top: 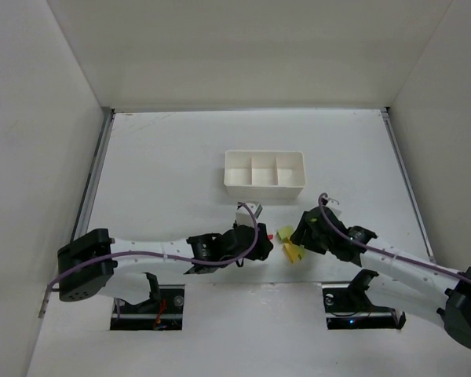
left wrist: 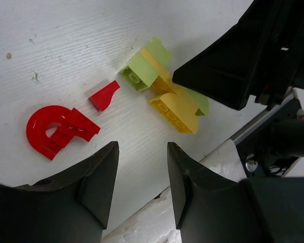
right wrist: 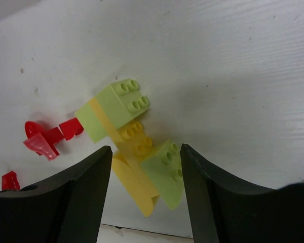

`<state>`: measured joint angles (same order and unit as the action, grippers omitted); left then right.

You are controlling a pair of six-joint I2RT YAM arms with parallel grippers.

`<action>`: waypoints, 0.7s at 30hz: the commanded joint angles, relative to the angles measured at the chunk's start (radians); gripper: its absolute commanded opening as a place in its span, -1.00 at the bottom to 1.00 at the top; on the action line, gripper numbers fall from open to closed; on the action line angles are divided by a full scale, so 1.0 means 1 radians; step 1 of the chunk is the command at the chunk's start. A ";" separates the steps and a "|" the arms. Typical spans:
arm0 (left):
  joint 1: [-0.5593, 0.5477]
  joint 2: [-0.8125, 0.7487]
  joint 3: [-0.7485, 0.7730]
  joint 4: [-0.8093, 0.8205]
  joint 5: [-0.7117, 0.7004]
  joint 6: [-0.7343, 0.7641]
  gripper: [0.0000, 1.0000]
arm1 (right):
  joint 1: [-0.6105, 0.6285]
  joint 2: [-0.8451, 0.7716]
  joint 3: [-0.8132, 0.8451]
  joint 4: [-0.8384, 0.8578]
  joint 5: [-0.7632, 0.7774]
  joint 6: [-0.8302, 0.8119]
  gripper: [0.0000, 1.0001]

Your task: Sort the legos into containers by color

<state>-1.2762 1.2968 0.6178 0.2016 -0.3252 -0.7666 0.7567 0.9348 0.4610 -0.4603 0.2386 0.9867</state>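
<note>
Sorting is barely getting started: the white tray is sitting well apart at the back with all three compartments looking empty, while every piece is lying on the table between the arms. The left gripper is hovering, fingers apart and empty, near the red legos. The right gripper is standing parted astride the joined yellow and pale green legos, not visibly clamping them
</note>
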 commanded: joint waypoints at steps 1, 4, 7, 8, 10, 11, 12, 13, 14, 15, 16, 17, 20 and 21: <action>0.008 -0.013 -0.026 0.110 0.041 -0.043 -0.19 | 0.023 -0.008 -0.028 0.035 -0.004 0.050 0.25; 0.007 -0.014 -0.030 0.110 0.043 -0.023 -0.19 | 0.046 -0.001 -0.039 0.067 -0.019 0.078 0.22; 0.015 -0.025 -0.038 0.104 0.044 0.000 -0.14 | 0.097 0.018 -0.024 0.101 -0.035 0.108 0.20; 0.022 -0.037 -0.046 0.101 0.044 0.006 -0.13 | 0.114 0.024 -0.012 0.104 -0.033 0.110 0.20; 0.044 -0.073 -0.062 0.099 0.044 0.010 -0.08 | 0.137 0.039 0.010 0.100 -0.019 0.107 0.22; 0.059 -0.089 -0.073 0.098 0.044 0.015 -0.06 | 0.138 0.042 0.013 0.094 -0.007 0.099 0.25; 0.074 -0.106 -0.082 0.096 0.046 0.018 -0.04 | 0.138 0.047 0.010 0.091 0.005 0.089 0.29; 0.093 -0.122 -0.090 0.094 0.052 0.018 -0.03 | 0.138 0.053 0.007 0.089 0.008 0.080 0.31; 0.108 -0.132 -0.098 0.094 0.061 0.018 -0.02 | 0.135 0.058 0.004 0.089 0.010 0.072 0.31; 0.123 -0.142 -0.104 0.093 0.072 0.015 -0.01 | 0.137 0.061 0.002 0.091 0.014 0.070 0.31; 0.133 -0.148 -0.110 0.099 0.086 0.012 -0.01 | 0.135 0.065 -0.002 0.101 0.021 0.069 0.31; 0.139 -0.149 -0.113 0.105 0.100 0.010 -0.01 | 0.134 0.071 -0.002 0.112 0.027 0.067 0.31; 0.143 -0.137 -0.112 0.117 0.130 0.012 -0.01 | 0.125 0.096 0.004 0.166 0.042 0.044 0.31; 0.139 -0.131 -0.110 0.122 0.135 0.013 -0.01 | 0.120 0.105 0.011 0.178 0.044 0.032 0.31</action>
<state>-1.1358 1.1687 0.5179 0.2768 -0.2340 -0.7635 0.8883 1.0153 0.4316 -0.3527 0.2424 1.0569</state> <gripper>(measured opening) 0.495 0.656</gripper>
